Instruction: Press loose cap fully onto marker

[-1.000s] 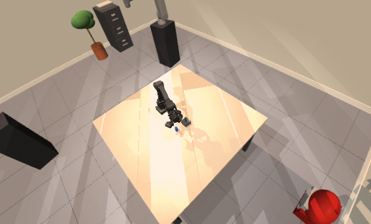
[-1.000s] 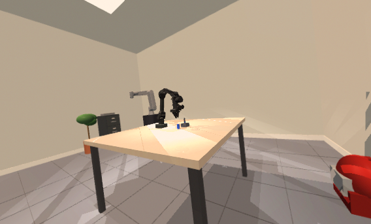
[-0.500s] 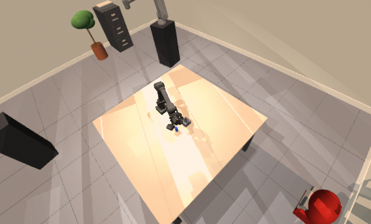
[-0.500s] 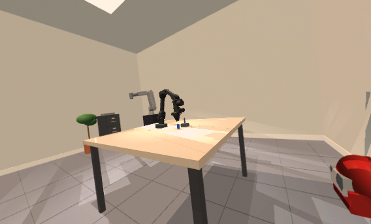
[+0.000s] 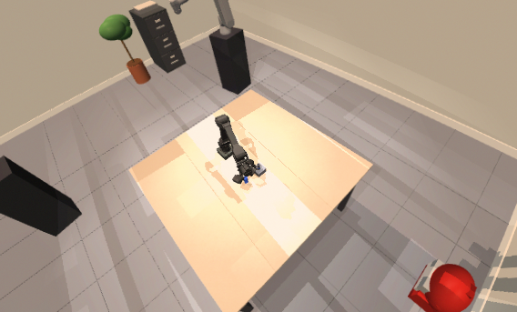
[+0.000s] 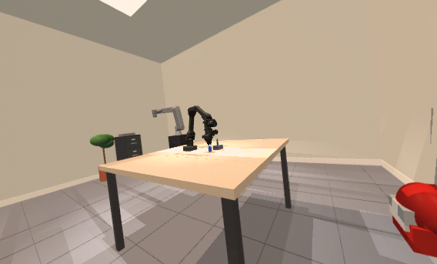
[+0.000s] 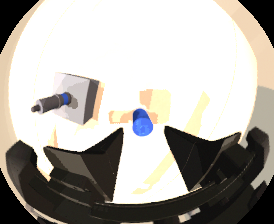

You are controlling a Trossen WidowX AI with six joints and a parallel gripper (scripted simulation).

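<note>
The blue cap stands upright on the table. The grey holder block sits beside it, to the left in the wrist view. The marker stands upright in the block, dark with a blue band low down and a narrow tip on top. My gripper is open and empty, pointing down just above the cap. In the wrist view the cap shows centred between the two fingertips, and the fingers do not appear to touch it.
A second, grey arm stands on a black pedestal beyond the table. A filing cabinet and a potted plant stand behind. A red rounded object is off to the right, away from the table.
</note>
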